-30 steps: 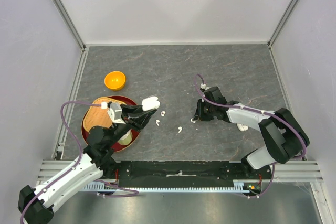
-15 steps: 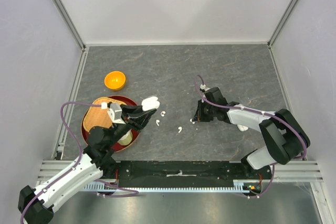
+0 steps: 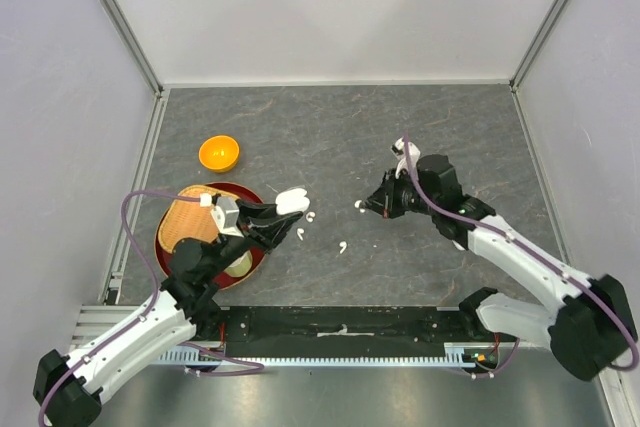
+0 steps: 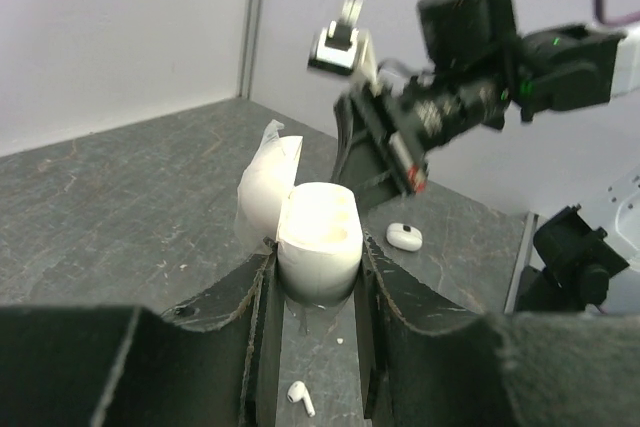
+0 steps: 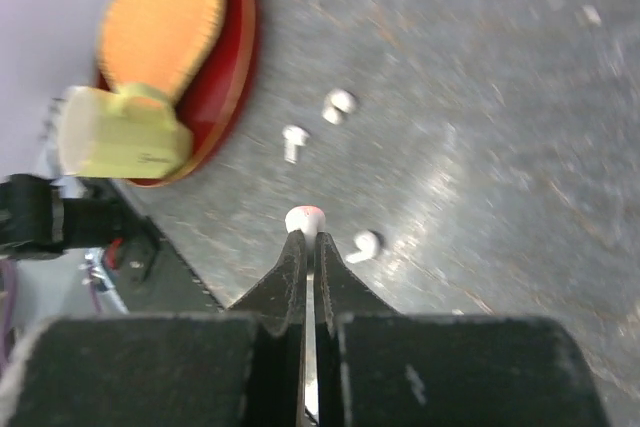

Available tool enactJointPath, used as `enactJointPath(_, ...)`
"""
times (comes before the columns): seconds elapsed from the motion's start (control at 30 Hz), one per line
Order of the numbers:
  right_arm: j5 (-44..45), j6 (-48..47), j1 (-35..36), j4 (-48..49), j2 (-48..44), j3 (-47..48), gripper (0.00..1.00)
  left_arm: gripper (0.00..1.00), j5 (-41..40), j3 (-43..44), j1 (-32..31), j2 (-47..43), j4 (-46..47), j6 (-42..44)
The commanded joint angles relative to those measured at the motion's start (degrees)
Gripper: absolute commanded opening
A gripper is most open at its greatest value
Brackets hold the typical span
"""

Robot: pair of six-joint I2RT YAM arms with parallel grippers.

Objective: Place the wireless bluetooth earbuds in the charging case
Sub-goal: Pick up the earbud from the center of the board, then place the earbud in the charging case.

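My left gripper (image 4: 318,272) is shut on an open white charging case (image 4: 318,232), its lid (image 4: 264,190) tipped back to the left. In the top view that case (image 3: 289,199) is held over the table beside the red tray. My right gripper (image 5: 308,239) is shut on one white earbud (image 5: 305,218), held above the table at the centre (image 3: 360,206). Three more earbuds lie loose on the table (image 3: 311,216) (image 3: 299,234) (image 3: 342,247). One of them (image 4: 300,397) lies below the left fingers.
A red tray (image 3: 262,252) with a woven basket (image 3: 188,222) sits at the left, partly under the left arm. An orange bowl (image 3: 219,153) stands behind it. A second, closed white case (image 4: 404,237) lies on the table under the right arm.
The right gripper closed on an earbud and rose off the table with it; the arm swung up and back. The left arm barely shifted with its case.
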Motion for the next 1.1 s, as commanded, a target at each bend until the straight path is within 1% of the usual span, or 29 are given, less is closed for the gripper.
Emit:
enactJointPath(0.0,-9.62,-3.42,0.0,3.92,-7.1,4.88,0.0,0.02,5.25,2.31,-0.1,1.34,1.21,2.78)
enactJointPath(0.03,-11.64,-3.51,0.0,4.71,-7.89,5.75,0.0,0.02,6.91,2.48,-0.1,1.77,1.47,3.22)
enactJointPath(0.07,-15.66,-3.85,0.0,5.94,-9.21,6.19,0.0,0.02,7.71,2.57,-0.1,2.04,1.65,3.4)
enactJointPath(0.1,-17.35,-3.86,0.09,6.3,-9.66,7.24,0.0,0.02,9.37,2.83,-0.01,2.48,1.91,3.75)
enactJointPath(0.13,-21.37,-4.47,0.09,6.3,-10.27,7.86,0.0,0.02,10.17,3.01,-0.1,2.74,2.17,3.75)
enactJointPath(0.2,-25.44,-4.91,0.17,7.88,-10.28,10.05,0.0,0.02,12.62,3.54,-0.1,3.09,2.44,3.75)
enactJointPath(0.23,-29.02,-5.09,0.26,8.41,-10.36,10.67,0.0,0.02,13.25,3.71,-0.1,3.62,2.61,3.75)
enactJointPath(0.37,-33.7,-7.54,1.05,8.59,-10.45,13.84,0.0,0.02,16.24,4.86,-0.1,5.11,3.23,3.49)
enactJointPath(0.47,-35.2,-9.13,2.19,7.71,-10.27,15.95,0.0,0.02,18.61,5.56,-0.01,6.78,4.55,2.61)
enactJointPath(0.53,-35.56,-11.76,3.95,6.83,-10.01,17.53,0.0,0.02,20.11,6.0,-0.01,7.57,5.16,2.26)
enactJointPath(0.6,-34.51,-15.0,6.23,2.98,-9.58,19.11,0.0,0.02,21.51,6.35,-0.01,8.81,5.86,1.64)
enactJointPath(0.7,-33.72,-17.65,8.6,-0.1,-8.78,20.69,0.0,0.02,23.09,6.88,-0.1,10.12,7.27,1.03)
enactJointPath(0.83,-30.74,-20.98,10.1,-2.13,-8.43,21.23,0.0,0.02,24.33,7.41,-0.1,11.09,8.85,0.41)
enactJointPath(1.07,-28.01,-23.81,11.07,-4.77,-7.2,22.02,0.0,0.02,26.0,8.55,-0.01,11.71,9.03,-0.38)
